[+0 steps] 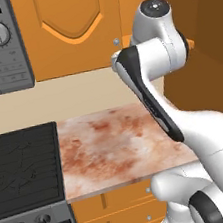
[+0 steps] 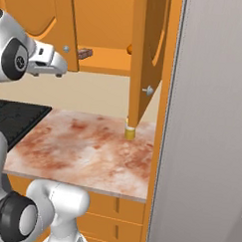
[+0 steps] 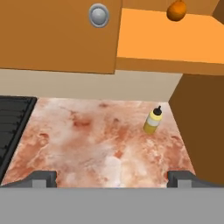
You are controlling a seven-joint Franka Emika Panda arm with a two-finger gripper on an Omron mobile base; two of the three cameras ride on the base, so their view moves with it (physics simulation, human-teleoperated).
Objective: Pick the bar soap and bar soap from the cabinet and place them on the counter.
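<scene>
With fingers [image 3: 112, 178] spread wide and empty at the frame's bottom, above the surface [image 3: 92, 140], the hand faces the counter, where the yellow bottle stands right of centre.

arm [image 1: 207, 129]: glossy white shells | dark joints | rounded links

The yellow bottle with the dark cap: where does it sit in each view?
Left base view: not in it.
Right base view: the yellow bottle stands right of centre on the counter, its top hidden behind the open cabinet door.
Hand view: right of centre, upright on the counter.
Shared landmark: the black stove top.
</scene>
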